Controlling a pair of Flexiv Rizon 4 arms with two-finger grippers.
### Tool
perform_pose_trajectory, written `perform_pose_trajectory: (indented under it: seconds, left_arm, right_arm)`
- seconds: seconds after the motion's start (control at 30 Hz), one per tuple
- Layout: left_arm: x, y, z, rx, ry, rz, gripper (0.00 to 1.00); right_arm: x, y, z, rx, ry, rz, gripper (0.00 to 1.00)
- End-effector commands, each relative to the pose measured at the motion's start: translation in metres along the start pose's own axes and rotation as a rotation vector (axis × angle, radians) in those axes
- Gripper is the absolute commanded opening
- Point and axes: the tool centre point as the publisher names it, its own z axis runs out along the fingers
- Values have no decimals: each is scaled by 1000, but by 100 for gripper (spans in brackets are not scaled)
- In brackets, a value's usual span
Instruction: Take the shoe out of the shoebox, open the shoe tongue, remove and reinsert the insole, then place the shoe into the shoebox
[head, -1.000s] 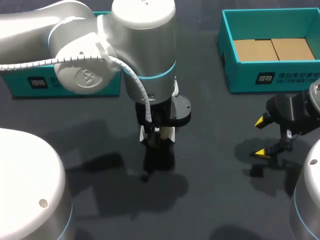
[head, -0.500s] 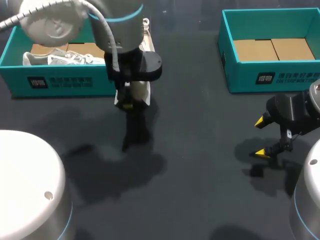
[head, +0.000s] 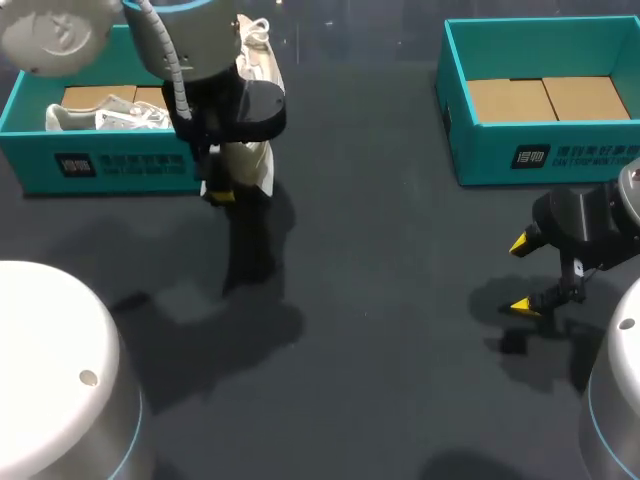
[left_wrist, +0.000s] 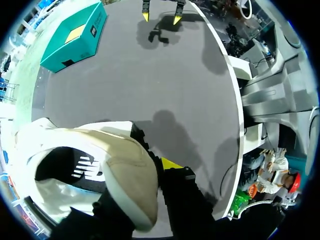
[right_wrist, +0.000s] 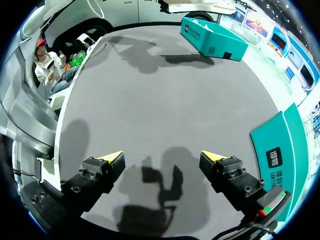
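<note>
1. Head view: the left gripper (head: 222, 192) hangs just beside the right end of the left teal cardboard shoebox (head: 120, 165). The white lace-up sneaker (head: 250, 150) dangles from it above the dark table (head: 400, 320), so the sneaker is out of the box and off the table. A second white shoe (head: 100, 117) lies inside that box. The right gripper (head: 528, 275) hovers spread wide with nothing in it, near the front of the right teal shoebox (head: 550, 155), which only shows its brown cardboard floor. Nothing here says whether the tongue and insole steps are done. Putting the sneaker into a box is clearly still to do.

2. Left wrist view: the sneaker's heel sits right over the fingers. One yellow fingertip (left_wrist: 170, 163) pokes out beside the heel and the other is hidden behind the shoe. It looks like a pinch on the heel rim, but that's a guess. The shoe's opening is too dark to tell if the insole is in.

3. Right wrist view: both fingers stand far apart with only bare table between them. The held sneaker shows at the top edge. The near box is cut off, just a teal wall beside the gripper.
</note>
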Motion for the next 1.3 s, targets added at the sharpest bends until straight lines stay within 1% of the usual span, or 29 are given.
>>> perform_pose_trajectory:
  seconds: [0.03, 0.07, 0.1, 0.13, 0.17, 0.3, 0.8, 0.9, 0.93, 0.97, 1.0, 1.03, 1.13, 1.2, 1.23, 1.27, 1.3]
  left_arm:
    - [-36, 42, -9, 22, 34, 39, 0]
    - [-43, 51, -12, 41, 54, 84, 0]
    - [-52, 60, -15, 16, 33, 30, 0]
    - [-61, 69, -18, 4, 31, 18, 0]
    - [-67, 78, -21, 13, 38, 39, 0]
    - [-104, 113, -37, -13, 57, 2, 0]
    - [-104, 113, -37, -13, 57, 2, 0]
    - [-130, 142, -44, 13, 69, 1, 0]
    - [-136, 149, -47, 34, 78, 2, 0]
    - [-148, 162, -51, 21, 74, -31, 0]
    - [-156, 172, -55, 21, 73, -24, 0]
    - [-164, 182, -59, 46, 84, -18, 0]
    - [-190, 207, -64, 20, 95, -26, 0]
    - [-205, 218, -65, -14, 120, 3, 0]
    - [-213, 223, -65, -46, 121, -7, 0]
    - [-222, 228, -64, -50, 138, 0, 0]
    - [-222, 228, -64, -50, 138, 0, 0]
  right_arm:
    - [1, 0, 0, 1, -2, -1, 100]
    - [1, 0, 0, 1, -2, -1, 100]
    - [1, 0, 0, 1, -2, -1, 100]
    - [1, 0, 0, 1, -2, -1, 100]
    - [1, 0, 0, 1, -2, -1, 100]
    - [1, 0, 0, 1, -2, -1, 100]
    - [1, 0, 0, 1, -2, -1, 100]
    - [1, 0, 0, 1, -2, -1, 100]
    - [1, 0, 0, 1, -2, -1, 100]
    - [1, 0, 0, 1, -2, -1, 100]
    - [1, 0, 0, 1, -2, -1, 100]
    - [1, 0, 0, 1, -2, -1, 100]
    - [1, 0, 0, 1, -2, -1, 100]
    - [1, 0, 0, 1, -2, -1, 100]
    - [1, 0, 0, 1, -2, -1, 100]
    - [1, 0, 0, 1, -2, -1, 100]
    - [1, 0, 0, 1, -2, -1, 100]
